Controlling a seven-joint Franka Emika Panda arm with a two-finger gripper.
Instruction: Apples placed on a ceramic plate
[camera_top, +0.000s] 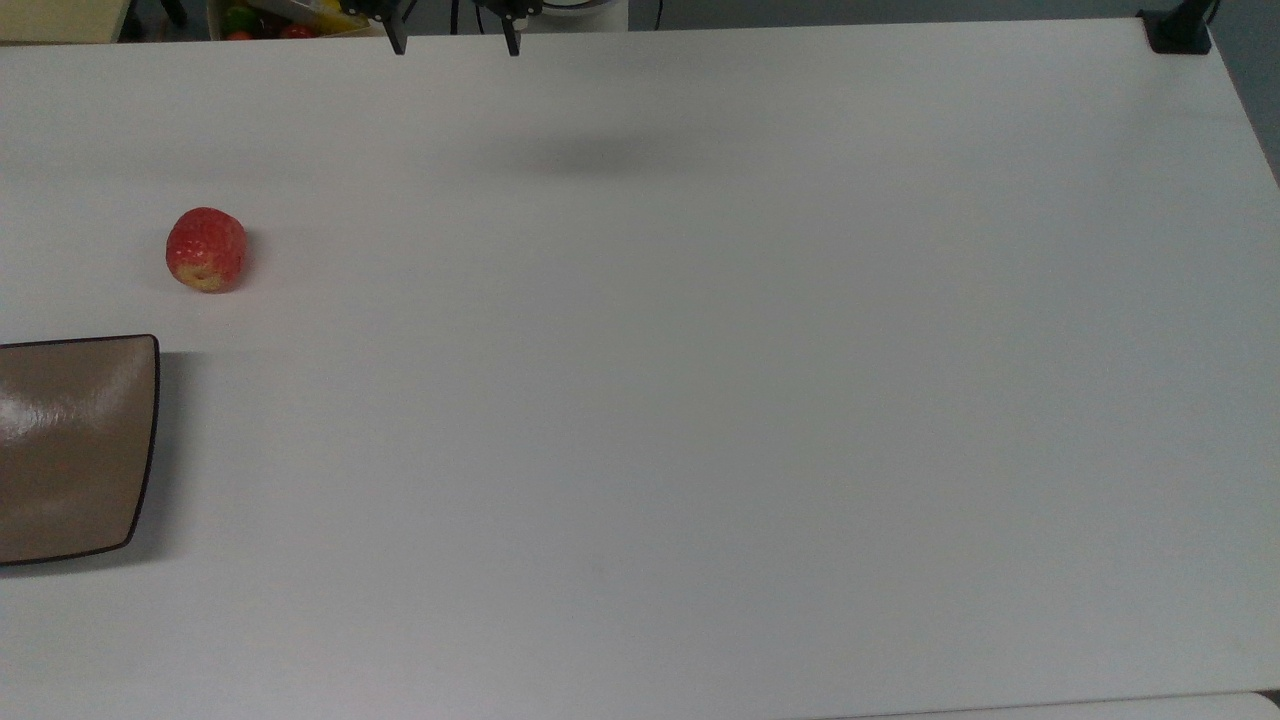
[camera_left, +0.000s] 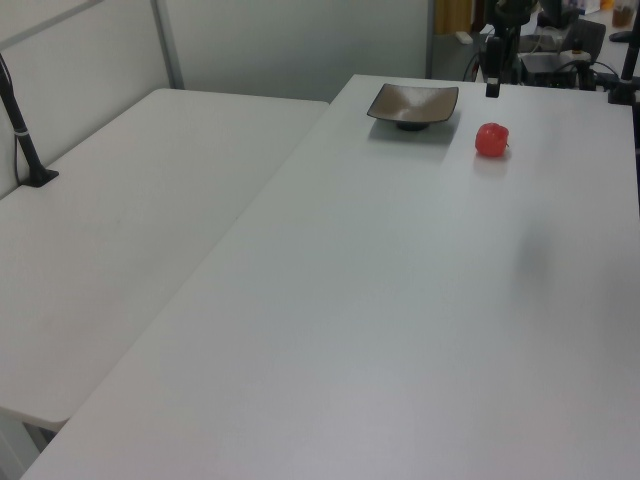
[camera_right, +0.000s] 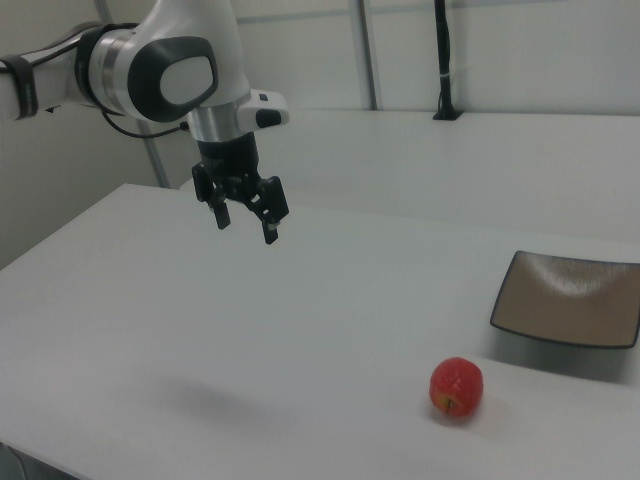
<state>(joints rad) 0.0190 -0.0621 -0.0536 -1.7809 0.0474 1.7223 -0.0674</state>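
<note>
Gripper (camera_right: 245, 222): fingers apart, empty, raised above table (camera_right: 300, 330). Apple (camera_right: 456, 387): on table, well apart from gripper, toward right view's lower right. Plate (camera_right: 568, 300): beyond apple, empty.

Light fell soft and even from overhead, bright across the white table (camera_top: 700, 400). A faint blurred shadow smudged its far edge in the top view. Glare streaked the ceramic plate (camera_top: 70, 450). The apple (camera_right: 456, 388) cast a short, weak shadow. Colours looked washed.
</note>
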